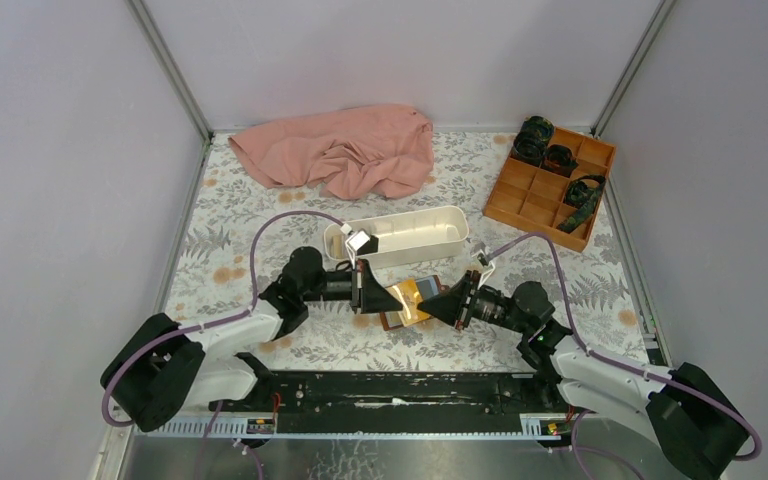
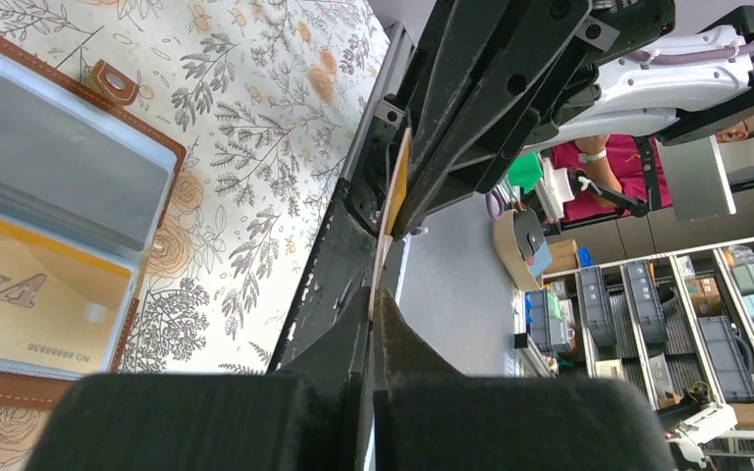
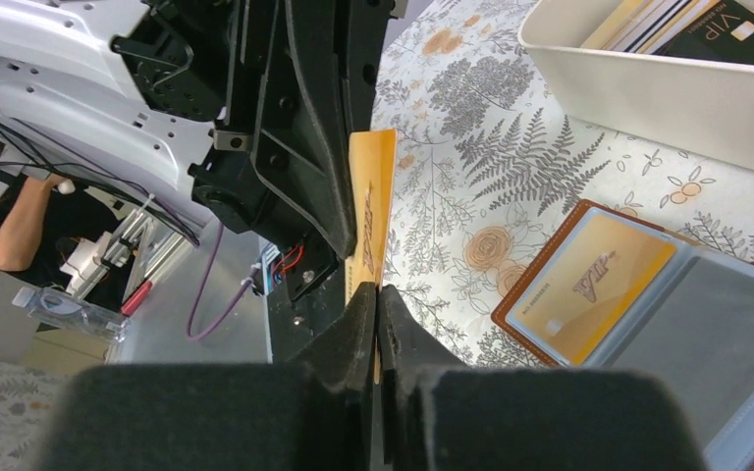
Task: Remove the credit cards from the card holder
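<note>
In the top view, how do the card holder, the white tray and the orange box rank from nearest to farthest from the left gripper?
From the left gripper, holding a credit card:
1. The card holder, on the table at its tips.
2. The white tray, just behind it.
3. The orange box, far back right.

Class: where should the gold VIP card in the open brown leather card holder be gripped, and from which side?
The gold VIP card lies flat in a clear pocket of the brown leather card holder, so probably pinch its thin edge at the pocket's mouth, coming in low along the table. Which edge that is cannot be told.
</note>
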`<state>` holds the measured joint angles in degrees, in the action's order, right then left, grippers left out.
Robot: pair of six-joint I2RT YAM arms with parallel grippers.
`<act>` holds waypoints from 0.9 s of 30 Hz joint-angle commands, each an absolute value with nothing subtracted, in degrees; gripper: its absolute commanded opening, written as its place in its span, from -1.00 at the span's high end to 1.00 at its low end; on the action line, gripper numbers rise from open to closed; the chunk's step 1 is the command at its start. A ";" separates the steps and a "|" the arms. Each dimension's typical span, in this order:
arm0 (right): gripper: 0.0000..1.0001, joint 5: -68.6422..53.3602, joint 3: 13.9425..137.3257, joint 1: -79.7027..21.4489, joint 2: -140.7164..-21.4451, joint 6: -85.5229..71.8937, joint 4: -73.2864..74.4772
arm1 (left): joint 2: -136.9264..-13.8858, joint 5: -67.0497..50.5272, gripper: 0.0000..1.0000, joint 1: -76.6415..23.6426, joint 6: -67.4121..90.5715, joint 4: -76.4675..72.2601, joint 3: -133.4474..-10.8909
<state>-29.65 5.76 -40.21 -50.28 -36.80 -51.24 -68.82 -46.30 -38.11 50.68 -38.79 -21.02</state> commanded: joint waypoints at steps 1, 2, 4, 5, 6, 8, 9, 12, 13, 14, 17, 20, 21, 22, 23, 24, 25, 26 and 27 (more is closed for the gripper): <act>0.99 -31.04 6.97 -40.05 -49.31 -36.56 -53.44 | -68.29 -45.07 1.00 -38.58 49.49 -41.62 -20.03; 1.00 -31.17 6.88 -40.01 -49.38 -36.56 -53.44 | -68.20 -44.35 1.00 -38.63 49.48 -41.47 -20.10; 1.00 -30.82 6.81 -39.99 -49.56 -36.72 -53.22 | -67.83 -42.72 0.79 -38.58 48.85 -39.50 -20.67; 1.00 -29.91 6.85 -40.01 -49.60 -37.03 -53.03 | -67.56 -41.02 0.56 -38.58 48.22 -37.51 -21.14; 1.00 -28.60 7.05 -39.99 -49.62 -37.40 -52.27 | -66.70 -38.76 0.39 -38.58 47.62 -34.92 -21.65; 1.00 -25.63 8.62 -39.98 -50.08 -37.29 -49.01 | -63.55 -29.91 0.14 -38.63 46.21 -26.58 -22.00; 1.00 -24.18 9.80 -39.98 -50.50 -36.73 -47.07 | -61.05 -23.36 0.11 -38.61 45.40 -21.96 -22.00; 1.00 -19.47 13.81 -39.99 -52.46 -35.07 -43.14 | -50.63 -5.67 -0.06 -38.63 44.56 -11.74 -19.63; 1.00 -17.52 15.79 -39.99 -53.55 -34.27 -40.95 | -47.04 -1.66 -0.10 -38.60 44.48 -8.86 -18.97; 1.00 -14.87 17.84 -39.99 -54.65 -33.44 -38.92 | -43.78 1.38 -0.18 -38.56 44.30 -6.17 -18.53; 1.00 -9.26 23.85 -39.99 -59.95 -31.55 -35.65 | -37.01 7.53 -0.36 -38.58 43.93 -0.19 -17.47; 1.00 -5.94 33.31 -40.01 -67.43 -30.14 -30.72 | -35.43 10.24 -0.38 -38.58 43.88 2.46 -16.40; 1.00 -4.97 36.91 -40.07 -70.23 -29.84 -28.01 | -35.60 10.51 -0.38 -38.58 43.86 2.67 -16.02; 1.00 -3.96 40.44 -40.08 -72.91 -29.51 -25.20 | -36.07 10.58 -0.39 -38.58 44.00 2.89 -15.69; 1.00 -3.18 43.53 -40.12 -75.46 -29.07 -22.63 | -36.51 10.65 -0.39 -38.61 44.03 2.90 -15.41; 1.00 -2.61 46.49 -40.16 -77.64 -28.77 -20.71 | -36.89 10.67 -0.39 -38.61 43.97 2.97 -15.24; 1.00 -1.62 48.90 -40.19 -79.67 -28.72 -18.86 | -37.11 10.94 -0.39 -38.59 43.95 3.24 -15.25; 1.00 -0.83 51.17 -40.31 -81.29 -28.50 -17.55 | -37.09 11.28 -0.39 -38.56 43.88 3.66 -15.28; 1.00 -0.15 53.52 -40.41 -82.99 -28.16 -15.33 | -36.79 11.66 -0.39 -38.57 43.61 4.07 -15.35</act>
